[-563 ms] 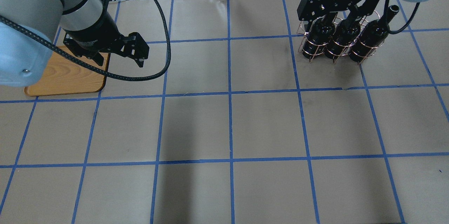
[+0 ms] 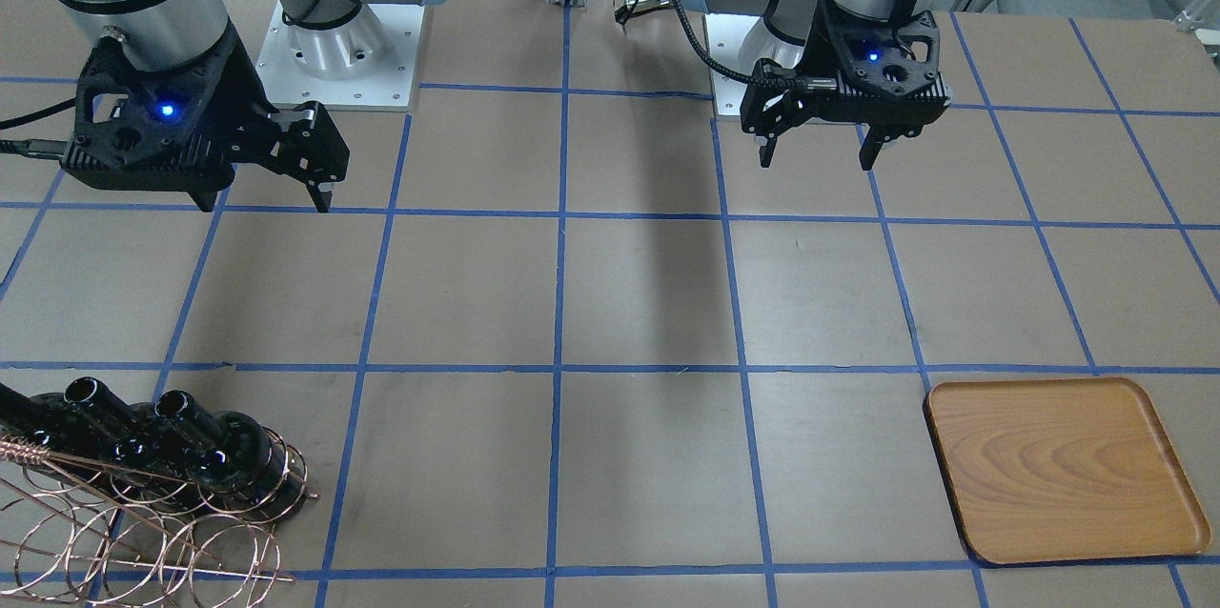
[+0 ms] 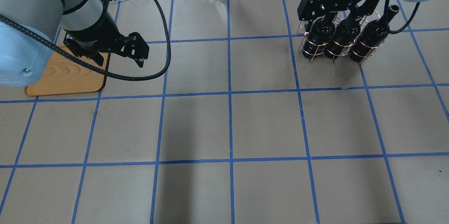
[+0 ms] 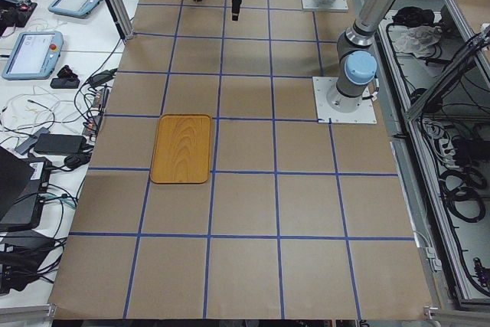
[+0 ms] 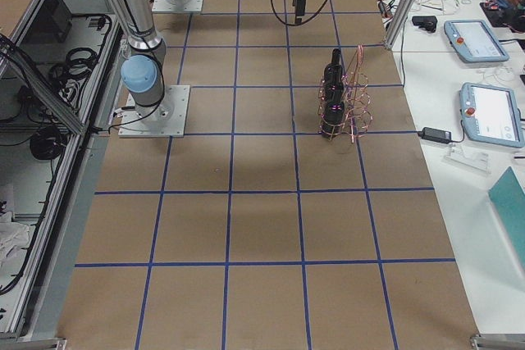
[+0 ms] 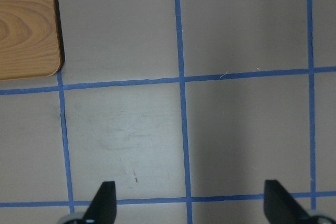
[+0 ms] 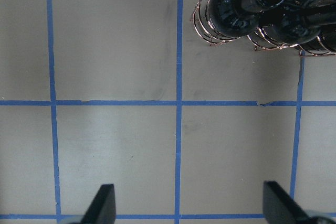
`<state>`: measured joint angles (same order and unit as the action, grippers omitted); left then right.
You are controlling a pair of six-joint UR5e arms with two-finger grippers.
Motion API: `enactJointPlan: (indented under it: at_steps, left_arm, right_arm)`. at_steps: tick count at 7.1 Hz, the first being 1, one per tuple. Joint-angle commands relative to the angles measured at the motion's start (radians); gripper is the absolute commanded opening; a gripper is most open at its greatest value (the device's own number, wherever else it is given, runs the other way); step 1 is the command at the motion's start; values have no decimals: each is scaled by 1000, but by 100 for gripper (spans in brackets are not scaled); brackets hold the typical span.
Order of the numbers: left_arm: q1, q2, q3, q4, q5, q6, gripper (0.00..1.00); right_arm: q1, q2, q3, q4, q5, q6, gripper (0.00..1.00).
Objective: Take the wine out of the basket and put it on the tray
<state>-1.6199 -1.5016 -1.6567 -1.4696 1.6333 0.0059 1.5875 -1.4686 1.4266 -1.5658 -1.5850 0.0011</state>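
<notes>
Overhead exterior view has the three wine bottles (image 3: 338, 43) at the upper right of the frame. Each stands neck-up in its own ring cell of the copper basket (image 2: 172, 532), side by side in a row. Held that way they cannot roll, and their necks stick out above the wire, which I take to be why a grasp from above makes sense.

The right tool (image 7: 190, 205) hangs over that corner with its fingers spread wide and nothing between them. Its own camera shows the bottle mouths in the upper right of its frame, off to one side of the gap, so it is not lined up over a neck yet. I'd say it is on the approach, and needs to shift toward the basket and come down before it can close.

The wooden tray (image 2: 1063, 470) lies flat on the surface (image 3: 228, 129) at the left edge of the overhead frame, well apart from the basket, with no bottle on it. The left tool (image 2: 818, 158) hovers near the tray's corner, also released and holding nothing. My guess is that it is parked there either to keep clear or to receive a bottle, since basket and tray sit at opposite ends of the surface.
</notes>
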Motion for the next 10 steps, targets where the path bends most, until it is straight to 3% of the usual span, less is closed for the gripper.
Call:
enactJointPlan:
  at_steps: [1,6,10]
  left_arm:
    - [0,0,0,0,-1,-1,100]
    - [0,0,0,0,-1,-1,100]
    - [0,0,0,0,-1,-1,100]
  right_arm:
    - [-9,1,0,12,-3,0,100]
    - [-23,-6,0,6,-13,-13,100]
    - [-150,-15,0,-3,0,-177,100]
